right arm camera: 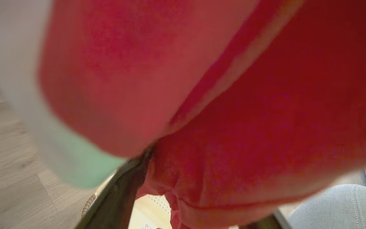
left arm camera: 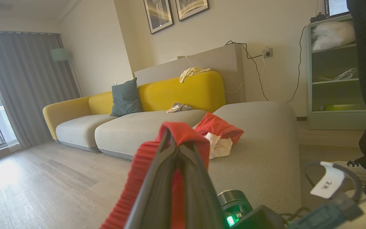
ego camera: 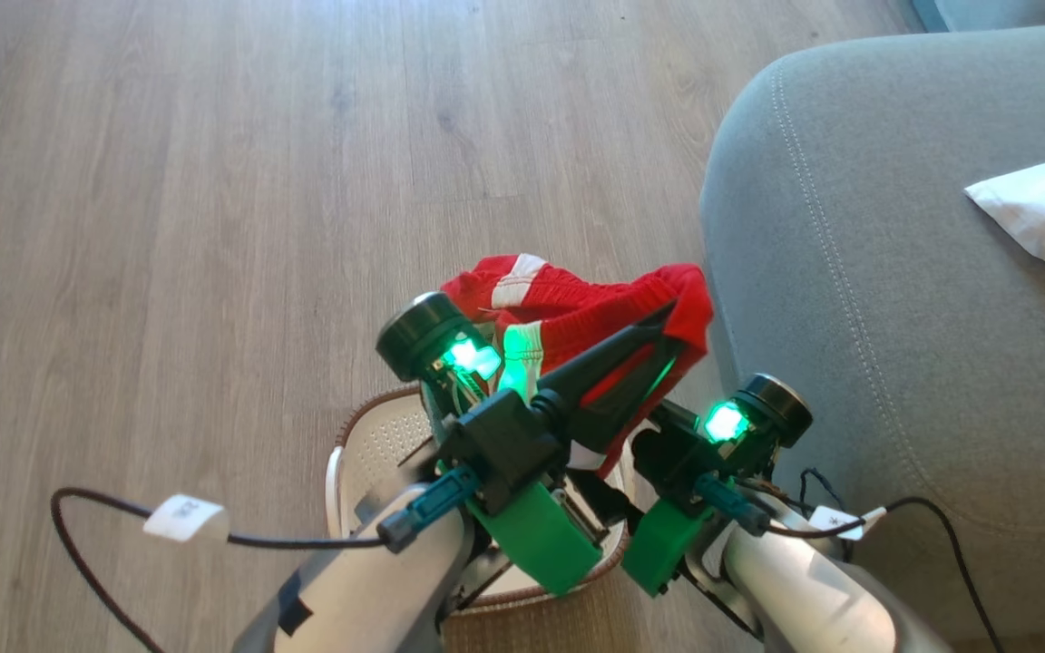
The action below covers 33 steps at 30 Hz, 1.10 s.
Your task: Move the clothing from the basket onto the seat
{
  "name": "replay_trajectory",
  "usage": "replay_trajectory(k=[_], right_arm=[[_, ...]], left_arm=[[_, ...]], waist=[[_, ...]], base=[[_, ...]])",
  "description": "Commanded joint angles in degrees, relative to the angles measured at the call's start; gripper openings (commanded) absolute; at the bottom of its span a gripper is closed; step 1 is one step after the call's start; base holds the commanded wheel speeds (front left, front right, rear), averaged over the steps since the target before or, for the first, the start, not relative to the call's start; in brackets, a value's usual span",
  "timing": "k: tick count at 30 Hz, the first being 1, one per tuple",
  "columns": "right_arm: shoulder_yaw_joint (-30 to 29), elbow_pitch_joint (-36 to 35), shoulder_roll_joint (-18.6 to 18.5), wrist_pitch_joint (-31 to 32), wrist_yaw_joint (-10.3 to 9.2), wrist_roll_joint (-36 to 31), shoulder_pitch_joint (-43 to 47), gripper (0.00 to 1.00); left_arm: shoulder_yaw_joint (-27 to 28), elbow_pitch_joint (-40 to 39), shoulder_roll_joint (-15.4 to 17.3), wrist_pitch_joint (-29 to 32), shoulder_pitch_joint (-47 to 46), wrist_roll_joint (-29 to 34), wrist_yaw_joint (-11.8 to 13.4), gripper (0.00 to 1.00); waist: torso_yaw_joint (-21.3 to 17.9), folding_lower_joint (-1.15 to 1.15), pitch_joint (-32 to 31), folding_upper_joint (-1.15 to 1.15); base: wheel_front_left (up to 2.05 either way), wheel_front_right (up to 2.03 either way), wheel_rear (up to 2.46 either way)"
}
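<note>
The red garment with a white stripe (ego camera: 577,304) hangs in the air over the far end of the basket (ego camera: 364,453), clear of its rim. It is bunched at the waistband, which the left tool (ego camera: 660,328) pinches with its fingers pressed together. The other garment, red and white (left arm camera: 219,135), lies on the seat (ego camera: 849,272), well back from its rounded edge. The arms hide much of the basket floor, so I cannot tell whether anything else is in it.

The right tool (right arm camera: 183,159) sits under the hanging cloth, just right of the basket. Its fingers (right arm camera: 119,194) are spread and grip nothing, though the fabric drapes close over them.

I judge that the lift out of the basket is done and the right tool taking hold of the hanging cloth is the step in hand. The seat stands immediately to the right, its edge near the cloth. The next move calls for closing the right tool on the cloth while the left keeps its pinch; the carry after that must be high enough for the loose lower folds to clear the edge. The pinch should be let go only once the right tool has hold of the cloth. The trailing cloth hangs close to the right tool, so that tool should stay there and close on it.
</note>
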Motion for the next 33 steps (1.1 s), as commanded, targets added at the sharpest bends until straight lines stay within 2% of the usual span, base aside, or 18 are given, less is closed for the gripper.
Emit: replay_trajectory(k=[1,2,3,8,14,23,33], right_arm=[[0.46,-1.14,1.33,-0.37,-0.01,0.78,-2.07,1.00],[0.13,-0.95,1.60,-0.37,-0.01,1.18,-2.08,0.34],[-0.36,-0.96,1.88,-0.37,-0.01,1.65,-2.04,0.00],[-2.58,-1.31,2.67,-0.37,-0.01,2.41,-1.55,0.00],[-7.88,-2.46,3.84,-0.37,-0.01,3.65,0.42,0.00],[-15.81,-7.68,4.62,-0.37,-0.01,10.25,3.37,0.00],[-19.18,-14.01,4.64,-0.37,-0.01,16.53,5.46,0.00]], left_arm=[[1.19,-2.05,0.02,-0.24,-3.08,-0.42,-0.06,0.00],[1.09,-2.01,0.01,-0.24,-3.01,-0.45,-0.06,0.00],[1.04,-1.98,0.02,-0.24,-2.92,-0.47,-0.06,0.00],[1.16,-1.81,0.13,-0.24,-2.55,-0.49,-0.06,0.00],[3.08,-1.51,0.08,-0.24,-1.28,-0.48,-0.07,0.00],[3.02,-0.44,0.58,-0.24,1.12,-0.47,-0.07,0.00],[2.89,2.43,1.60,-0.24,3.12,0.35,-0.07,0.00]], waist=[[0.39,0.00,-0.20,0.00],[0.53,0.00,-0.26,0.00],[0.70,0.00,-0.31,0.00],[1.32,0.00,-0.44,0.00],[2.08,0.00,-0.60,0.00],[3.24,0.00,-1.47,0.00],[3.08,0.00,-1.90,0.00]], base=[[0.00,0.00,0.00],[0.00,0.00,0.00],[0.00,0.00,0.00],[0.00,0.00,0.00],[0.00,0.00,0.00],[0.00,0.00,0.00],[0.00,0.00,0.00]])
